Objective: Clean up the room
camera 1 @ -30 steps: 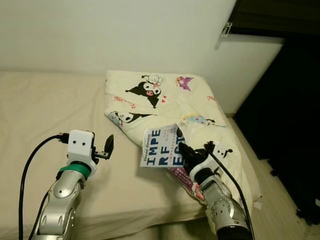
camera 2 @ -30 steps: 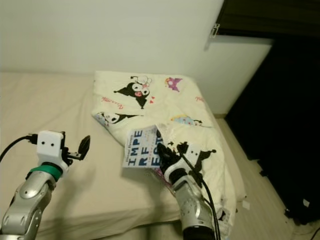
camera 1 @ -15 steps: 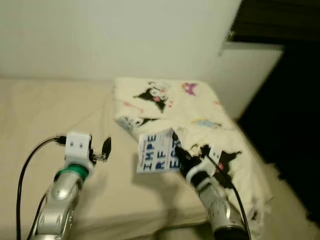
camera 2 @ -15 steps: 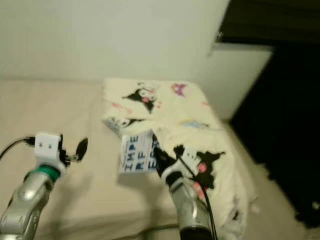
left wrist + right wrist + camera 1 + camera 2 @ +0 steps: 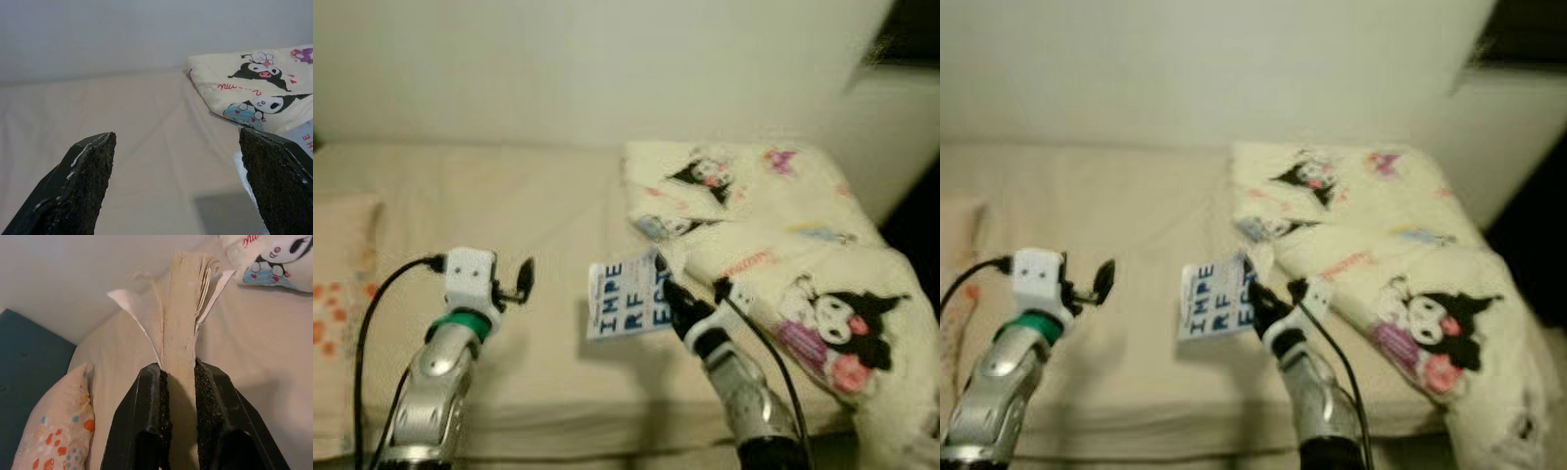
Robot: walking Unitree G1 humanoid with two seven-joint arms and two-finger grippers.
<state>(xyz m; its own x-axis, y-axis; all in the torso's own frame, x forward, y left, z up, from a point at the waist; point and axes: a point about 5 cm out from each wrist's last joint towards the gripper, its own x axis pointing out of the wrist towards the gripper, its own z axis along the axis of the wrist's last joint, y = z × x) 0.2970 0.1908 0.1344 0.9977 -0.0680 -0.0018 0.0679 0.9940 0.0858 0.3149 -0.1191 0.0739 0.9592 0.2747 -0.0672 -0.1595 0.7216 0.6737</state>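
Two fingers of the right gripper (image 5: 178,396) clamped a book (image 5: 628,305) above the bed (image 5: 548,225); the left gripper (image 5: 178,181) hovered beside it, fingers apart.

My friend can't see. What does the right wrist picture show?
The right end effector pinches a book by its page edges, held above a cream bed. A spotted pillow lies to one side, a cartoon blanket to the other.
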